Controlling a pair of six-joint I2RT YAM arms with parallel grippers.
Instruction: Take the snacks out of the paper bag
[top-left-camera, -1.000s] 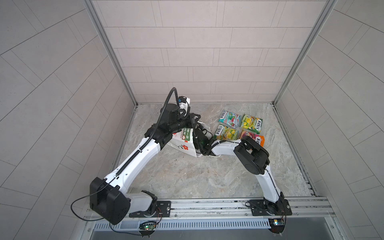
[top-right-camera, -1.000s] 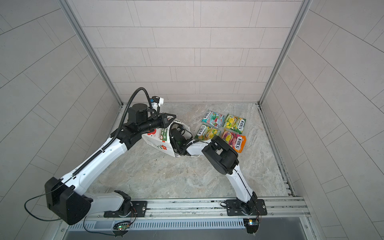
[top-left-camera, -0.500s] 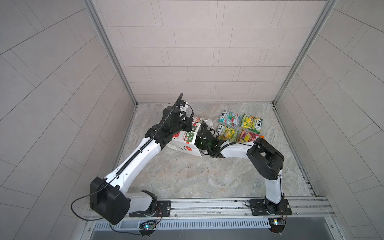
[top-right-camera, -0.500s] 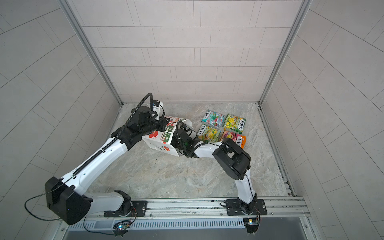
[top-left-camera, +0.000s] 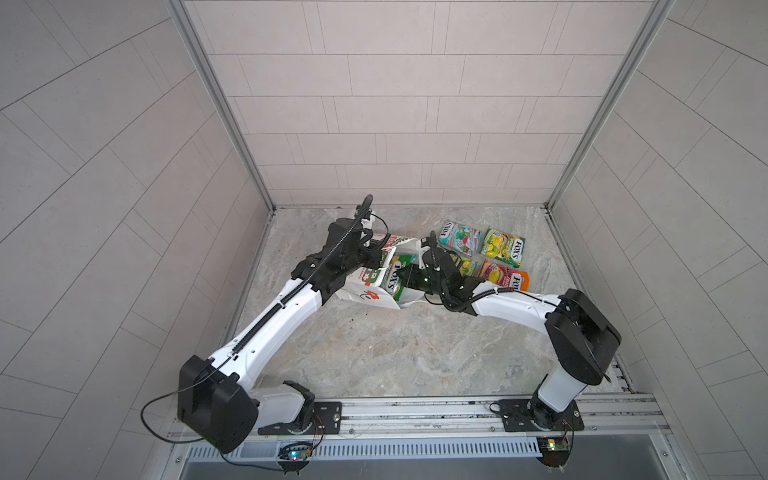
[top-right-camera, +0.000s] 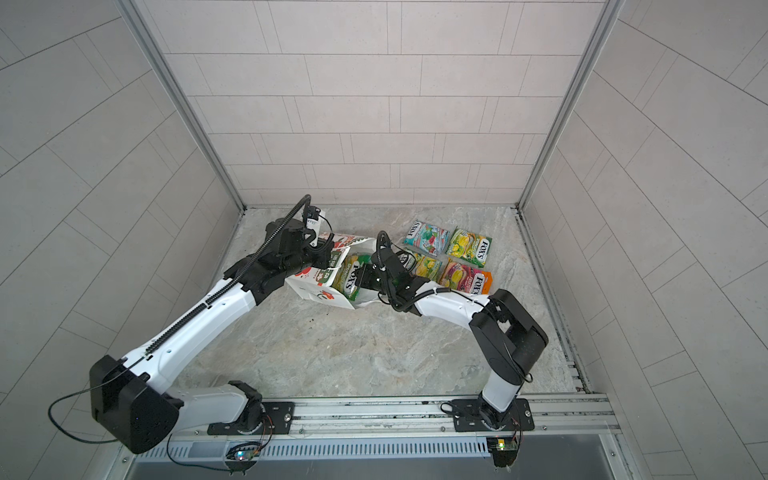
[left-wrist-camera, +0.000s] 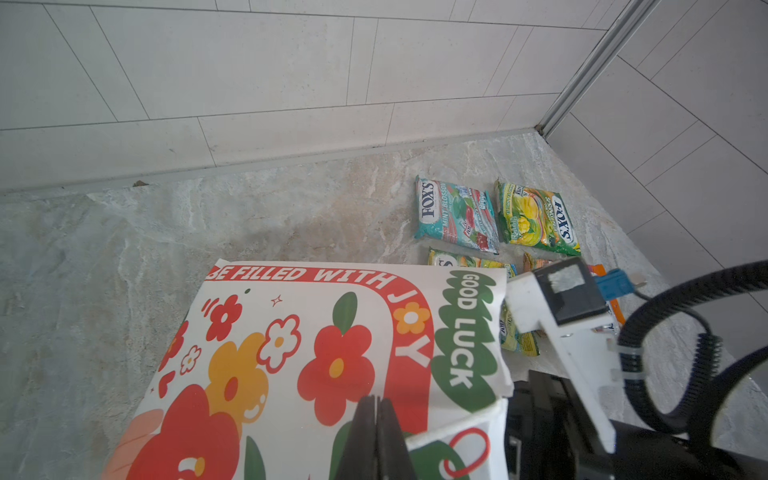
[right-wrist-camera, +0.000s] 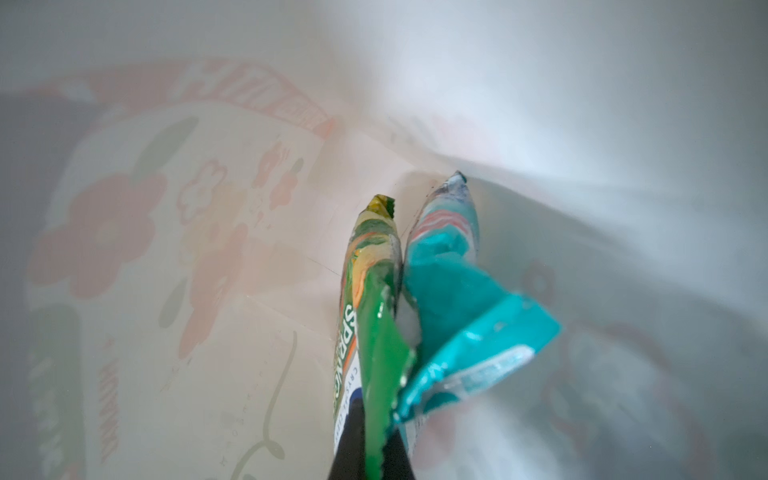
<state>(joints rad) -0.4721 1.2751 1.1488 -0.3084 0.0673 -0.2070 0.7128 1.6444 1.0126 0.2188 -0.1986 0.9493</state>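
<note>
Your right jaws pinch light, slippery green-yellow glossy packet (right-wrist-camera: 376, 328) by crimped seam | left jaws clamp flimsy white paper bag (left-wrist-camera: 291, 353) rim

Both top views look down from above the near edge over the whole tabletop (top-left-camera: 395, 345); the left wrist camera closely overlooks the paper bag (left-wrist-camera: 291, 353), the right peers inside.

The left arm (top-left-camera: 299, 309) and right arm (top-left-camera: 511, 301) share white link shells and boxy black joint housings. A ribbed black conduit (top-left-camera: 266, 324) runs along the left one; thin black cables (top-left-camera: 498, 291) trail the right. Black, screw-studded base plates (top-left-camera: 328, 415) bolt to a silver rail (top-left-camera: 415, 409). The left gripper (left-wrist-camera: 376, 401) has slim black fingers (left-wrist-camera: 365, 436). A white camera bracket (left-wrist-camera: 557, 307) bears a blue plug (left-wrist-camera: 615, 286).
</note>
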